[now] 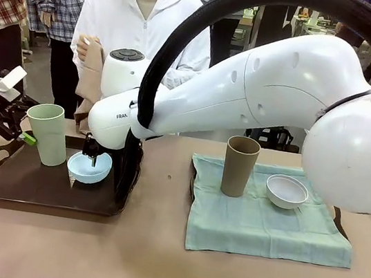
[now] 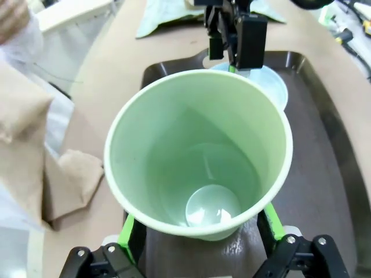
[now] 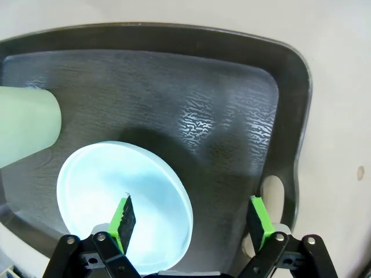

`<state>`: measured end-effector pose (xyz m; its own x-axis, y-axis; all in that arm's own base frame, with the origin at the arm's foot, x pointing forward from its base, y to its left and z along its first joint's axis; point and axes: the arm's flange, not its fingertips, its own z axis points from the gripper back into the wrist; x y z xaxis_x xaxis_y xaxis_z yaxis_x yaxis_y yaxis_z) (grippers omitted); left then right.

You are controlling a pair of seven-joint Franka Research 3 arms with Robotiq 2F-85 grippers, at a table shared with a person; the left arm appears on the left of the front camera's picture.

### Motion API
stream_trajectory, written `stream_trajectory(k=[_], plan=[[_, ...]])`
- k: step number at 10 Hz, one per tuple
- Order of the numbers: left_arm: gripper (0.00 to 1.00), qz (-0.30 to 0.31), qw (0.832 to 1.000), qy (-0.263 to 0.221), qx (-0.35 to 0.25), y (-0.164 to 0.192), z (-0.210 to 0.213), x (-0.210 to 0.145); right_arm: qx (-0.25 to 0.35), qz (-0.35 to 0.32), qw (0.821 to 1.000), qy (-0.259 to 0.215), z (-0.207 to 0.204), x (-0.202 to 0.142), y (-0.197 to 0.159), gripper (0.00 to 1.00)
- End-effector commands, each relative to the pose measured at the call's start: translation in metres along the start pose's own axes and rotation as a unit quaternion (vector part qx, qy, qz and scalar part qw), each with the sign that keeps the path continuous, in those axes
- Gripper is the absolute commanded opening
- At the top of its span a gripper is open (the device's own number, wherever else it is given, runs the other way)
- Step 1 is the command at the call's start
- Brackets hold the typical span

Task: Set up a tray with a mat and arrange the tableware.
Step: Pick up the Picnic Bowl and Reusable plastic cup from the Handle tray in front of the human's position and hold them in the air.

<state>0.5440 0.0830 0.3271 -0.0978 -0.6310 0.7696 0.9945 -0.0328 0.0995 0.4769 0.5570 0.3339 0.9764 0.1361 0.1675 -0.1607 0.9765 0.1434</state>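
A pale green cup [image 1: 48, 134] and a light blue bowl [image 1: 89, 168] stand on the dark brown tray [image 1: 24, 188] at the left. My left gripper [image 1: 25, 135] is open, and in the left wrist view its fingers straddle the cup [image 2: 197, 150] low down. My right gripper [image 1: 92, 156] reaches across and hangs open over the bowl [image 3: 116, 185]; one finger [image 3: 123, 217] is inside the rim and the other is outside it, over the tray [image 3: 220, 87]. At the right, a brown cup [image 1: 239, 166] and a white bowl [image 1: 286, 191] sit on a green mat [image 1: 263, 227].
A person stands at the far side holding a folded brown cloth [image 1: 92, 69] above the table's far edge. My right arm [image 1: 263, 88] spans the middle of the table. A dark tray edge [image 1: 341, 222] shows under the green mat.
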Motion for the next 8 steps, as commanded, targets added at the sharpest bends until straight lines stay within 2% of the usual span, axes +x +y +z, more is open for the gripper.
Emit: stream_trajectory(k=[1,7,8], plan=[[1.00,-0.010,1.000,-0.007,-0.004,-0.004,-0.010,-0.003,0.012,0.003,1.000,0.001,-0.008,0.008,0.005,0.99],[1.00,-0.012,0.999,-0.032,-0.028,-0.003,-0.042,-0.007,0.008,0.004,1.000,0.006,-0.018,0.010,0.006,0.99],[1.00,-0.001,0.999,-0.037,-0.033,-0.002,-0.044,-0.007,0.016,0.014,1.000,0.001,-0.019,0.011,0.005,0.61]])
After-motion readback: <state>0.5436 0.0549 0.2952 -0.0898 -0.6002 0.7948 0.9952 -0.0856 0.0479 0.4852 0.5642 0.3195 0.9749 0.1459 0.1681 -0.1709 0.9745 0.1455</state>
